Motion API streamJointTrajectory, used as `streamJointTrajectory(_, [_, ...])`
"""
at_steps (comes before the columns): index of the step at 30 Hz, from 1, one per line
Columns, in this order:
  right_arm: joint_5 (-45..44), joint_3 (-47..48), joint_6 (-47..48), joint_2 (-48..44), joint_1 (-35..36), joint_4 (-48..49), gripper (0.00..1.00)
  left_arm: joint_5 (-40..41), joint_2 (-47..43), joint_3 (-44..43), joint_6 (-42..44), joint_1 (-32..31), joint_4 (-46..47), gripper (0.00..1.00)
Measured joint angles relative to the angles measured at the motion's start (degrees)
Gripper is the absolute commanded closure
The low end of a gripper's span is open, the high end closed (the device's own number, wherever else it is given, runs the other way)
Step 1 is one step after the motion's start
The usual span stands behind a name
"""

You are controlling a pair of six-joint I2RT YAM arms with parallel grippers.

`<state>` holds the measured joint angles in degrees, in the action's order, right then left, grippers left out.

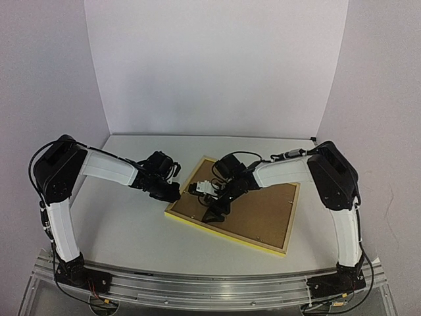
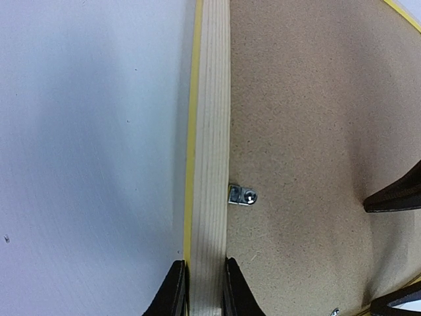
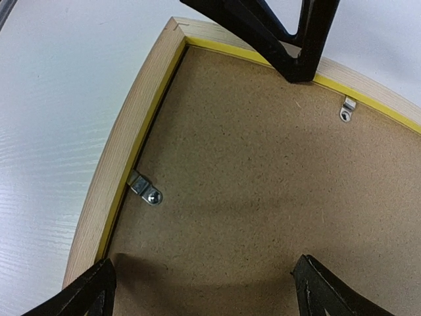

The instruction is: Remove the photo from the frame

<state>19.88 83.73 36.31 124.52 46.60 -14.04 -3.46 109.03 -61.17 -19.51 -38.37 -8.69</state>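
White worktop point(image 1: 125, 230) carries a thin bright yellow rectangular picture frame point(image 1: 227, 235) with a pale wood back. The frame lies face down and skewed, from the middle toward the right edge, with one corner close to the near edge. Its pale wood rail shows in both wrist views point(image 2: 210, 131) point(image 3: 125, 145), with a yellow strip beside it.

Filling the frame is a plain brown fibreboard backing board point(image 1: 263, 210) point(image 2: 309, 131) point(image 3: 263, 197), seated inside the rails. The photo cannot be seen from this side.

Reaching in from the left edge, the left end effector point(image 1: 169, 193) point(image 2: 204, 293) is pinched narrow on the frame. One black finger sits on each side of the short rail that faces the worktop's left edge. The right wrist view shows the same grip point(image 3: 296, 62).

Over the backing board just inside that rail, the right end effector point(image 1: 217, 209) point(image 3: 207, 289) stands spread wide and holds nothing. Whether its tips touch the board I cannot tell.

Small silver metal clips point(image 2: 242, 195) point(image 3: 145, 187) are screwed to the board, their tabs reaching toward the rails
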Motion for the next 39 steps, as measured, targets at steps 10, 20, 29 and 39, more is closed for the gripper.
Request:
streamJointTrajectory(10, [0.51, 4.62, 0.86, 3.52, 1.1, 0.73, 0.09, -0.03, 0.07, 0.0, -0.75, 0.0, 0.0, 1.0])
streamJointTrajectory(20, [-1.93, 11.73, -3.36, 8.23, 2.74, 1.79, 0.15, -0.94, -0.25, 1.07, -2.18, 0.14, 1.6, 1.0])
streamJointTrajectory(29, [-7.79, 13.78, -6.13, 9.41, 3.43, 3.77, 0.19, -0.96, -0.58, 2.2, -3.64, 0.66, 3.31, 1.0])
streamJointTrajectory(39, [-8.0, 13.73, -13.27, 8.88, 3.24, 3.75, 0.17, -0.49, -0.66, 2.43, -4.16, 0.56, 3.71, 1.0])
